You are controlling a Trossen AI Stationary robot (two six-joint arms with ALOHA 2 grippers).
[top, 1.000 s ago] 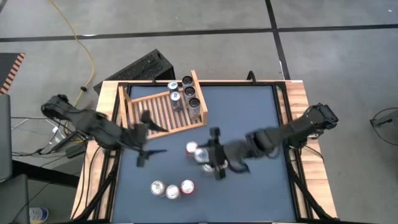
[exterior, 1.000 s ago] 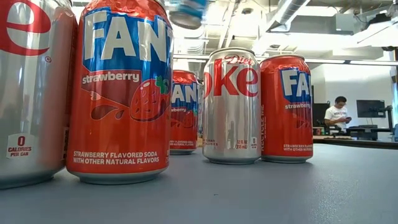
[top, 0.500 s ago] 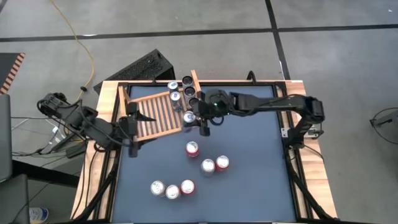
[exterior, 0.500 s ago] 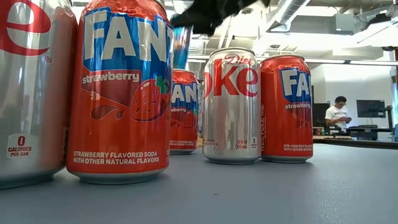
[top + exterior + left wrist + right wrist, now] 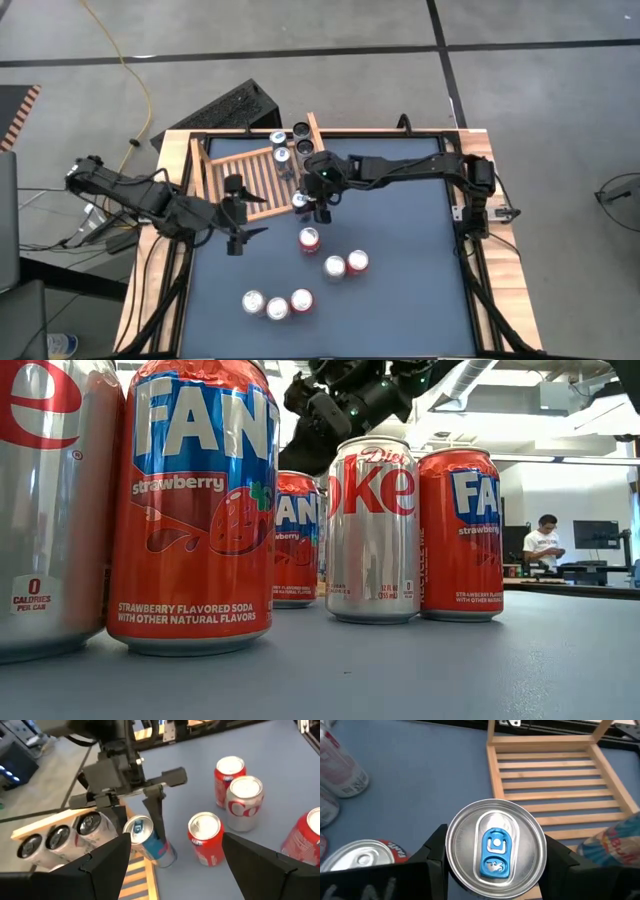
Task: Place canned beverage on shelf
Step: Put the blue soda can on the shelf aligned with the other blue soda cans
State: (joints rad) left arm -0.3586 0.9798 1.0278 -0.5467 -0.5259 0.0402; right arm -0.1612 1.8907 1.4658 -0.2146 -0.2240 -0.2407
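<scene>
Can: the blue-and-silver can (image 5: 148, 840) stood tilted at the front corner of the shelf (image 5: 248, 180), caught between the fingers of the right gripper (image 5: 313, 203); its silver lid with a blue tab (image 5: 494, 848) filled the space between the two fingers (image 5: 434, 851).
Right gripper: closed on the can's sides, reaching in from the desk's right side, arm stretched across to the shelf's near right corner.
Shelf: light-wood slats with raised side boards, just beyond and beside the held can; its slatted floor (image 5: 555, 785) lay bare next to the gripper.
Cans on the shelf: a row of cans (image 5: 296, 144) stood along the shelf's right board, just behind the gripper.
Left gripper: the left gripper (image 5: 236, 212) hovered at the shelf's front left, fingers spread apart and holding nothing, well apart from the right gripper.
Loose cans: a red can (image 5: 309, 239) stood just in front of the right gripper; a pair (image 5: 345, 264) a little farther on, three more (image 5: 277, 304) near the desk's front edge.
Open room: the dark desk (image 5: 400, 200) lay bare to the right of the gripper, under its arm.
Edges: the shelf's front board ran just beside the can's base.
</scene>
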